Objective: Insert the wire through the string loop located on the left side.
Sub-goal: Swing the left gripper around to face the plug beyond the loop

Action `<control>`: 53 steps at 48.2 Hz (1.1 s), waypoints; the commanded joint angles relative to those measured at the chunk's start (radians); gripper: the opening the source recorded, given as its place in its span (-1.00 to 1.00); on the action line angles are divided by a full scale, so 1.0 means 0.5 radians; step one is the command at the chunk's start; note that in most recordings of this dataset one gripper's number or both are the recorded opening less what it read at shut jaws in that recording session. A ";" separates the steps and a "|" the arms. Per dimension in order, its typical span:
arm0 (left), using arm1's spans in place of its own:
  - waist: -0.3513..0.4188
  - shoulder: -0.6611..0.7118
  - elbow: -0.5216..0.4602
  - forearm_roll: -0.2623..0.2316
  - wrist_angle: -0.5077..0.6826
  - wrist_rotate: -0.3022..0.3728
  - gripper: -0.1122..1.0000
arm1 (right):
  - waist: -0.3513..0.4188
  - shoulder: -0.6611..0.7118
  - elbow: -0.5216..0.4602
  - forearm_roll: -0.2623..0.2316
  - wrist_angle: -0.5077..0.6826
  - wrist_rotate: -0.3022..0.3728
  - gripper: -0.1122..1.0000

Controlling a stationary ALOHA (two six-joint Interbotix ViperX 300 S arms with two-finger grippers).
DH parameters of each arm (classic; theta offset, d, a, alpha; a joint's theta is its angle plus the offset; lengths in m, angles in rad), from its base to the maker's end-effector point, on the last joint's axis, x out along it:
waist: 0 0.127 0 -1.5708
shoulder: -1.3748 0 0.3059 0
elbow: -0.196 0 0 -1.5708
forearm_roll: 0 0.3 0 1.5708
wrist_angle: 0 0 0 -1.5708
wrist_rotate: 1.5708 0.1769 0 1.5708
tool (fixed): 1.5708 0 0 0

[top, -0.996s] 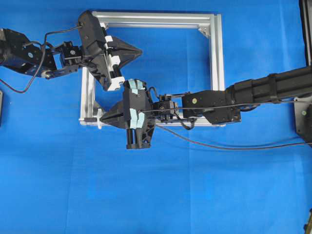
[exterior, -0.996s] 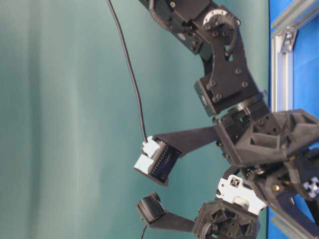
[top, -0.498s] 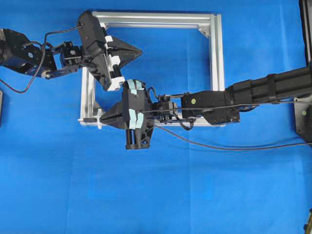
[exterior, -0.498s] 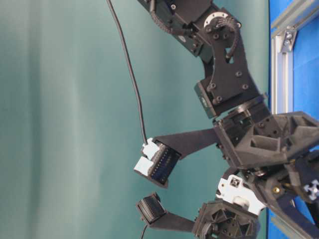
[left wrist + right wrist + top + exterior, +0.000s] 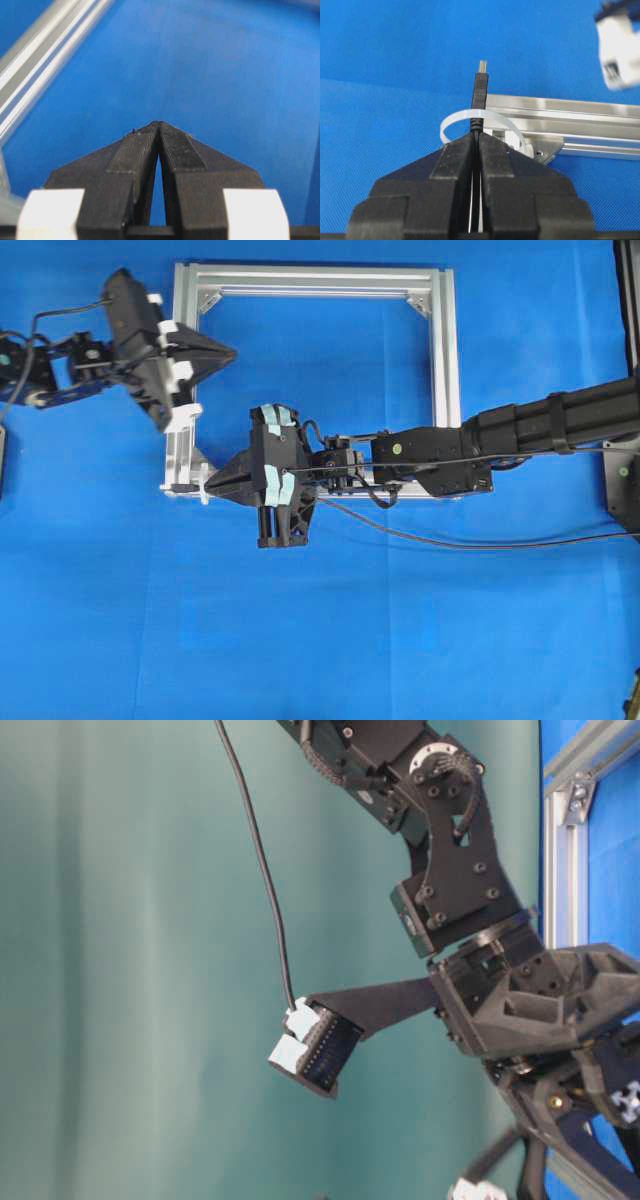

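Note:
My right gripper (image 5: 476,135) is shut on the wire (image 5: 480,87), a thin black cable whose silvery plug tip points up past the fingertips. The white string loop (image 5: 451,120) rings the wire just beyond the jaws, and the plug tip stands past the loop's far band. From overhead, the right gripper (image 5: 208,484) is at the silver frame's (image 5: 445,360) lower left corner, touching the string loop (image 5: 204,497). The wire (image 5: 470,544) trails right across the cloth. My left gripper (image 5: 232,352) is shut and empty over the frame's left bar; its fingers (image 5: 175,145) meet at the tips.
The square aluminium frame (image 5: 580,117) lies on blue cloth, with corner brackets (image 5: 545,150) inside its corners. The right arm (image 5: 520,435) stretches across the frame's lower bar. A blurred white part of the left gripper (image 5: 620,50) hangs above the frame bar (image 5: 557,870).
The left gripper has pulled back to the left, from inside the frame to its left bar. The right gripper has stayed still with the wire at the loop.

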 commanded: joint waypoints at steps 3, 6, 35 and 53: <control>0.015 -0.141 0.129 0.006 -0.031 0.003 -0.80 | 0.006 -0.037 -0.034 -0.003 -0.006 0.000 -0.78; 0.015 -0.181 0.181 0.003 -0.034 0.003 -0.80 | 0.006 -0.037 -0.034 -0.003 -0.006 0.003 -0.78; 0.028 -0.405 0.387 0.018 -0.021 0.000 -0.80 | 0.006 -0.040 -0.031 -0.003 0.003 0.003 -0.78; -0.460 -0.598 0.488 0.025 -0.018 0.003 -0.80 | 0.006 -0.040 -0.037 -0.003 0.003 0.000 -0.78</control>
